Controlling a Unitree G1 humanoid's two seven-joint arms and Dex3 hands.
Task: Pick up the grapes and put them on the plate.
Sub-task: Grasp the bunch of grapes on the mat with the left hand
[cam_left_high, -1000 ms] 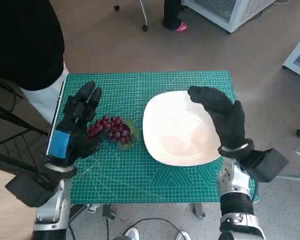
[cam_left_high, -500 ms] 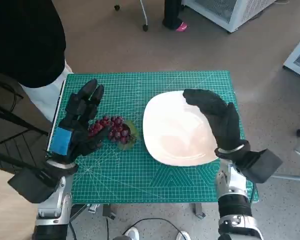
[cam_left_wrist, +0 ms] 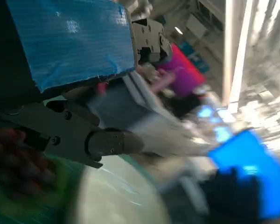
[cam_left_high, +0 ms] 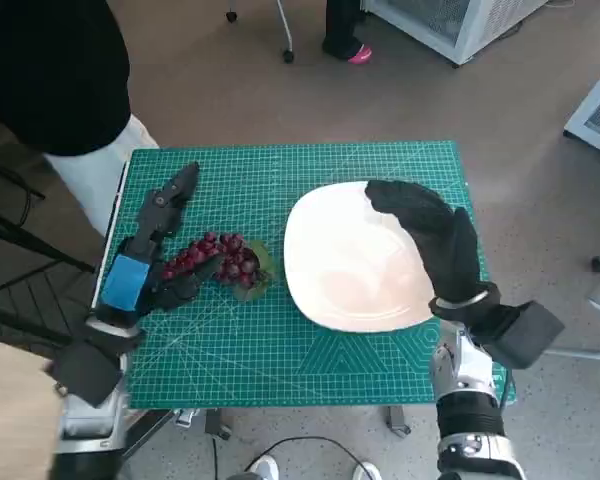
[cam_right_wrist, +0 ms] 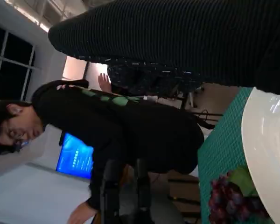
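The left hand point(cam_left_high: 152, 250) has turned edge-on beside the grapes point(cam_left_high: 212, 260), fingers apart, holding nothing. The right hand point(cam_left_high: 432, 232) stays over the plate point(cam_left_high: 330, 270), empty, so the pickup is likely imminent.

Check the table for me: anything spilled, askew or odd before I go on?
Nothing stands out. The grapes lie in one bunch on the green mat, none scattered. The white plate sits flat beside them with no food on it. The left hand is at the bunch; the right hand is over the plate's far side.
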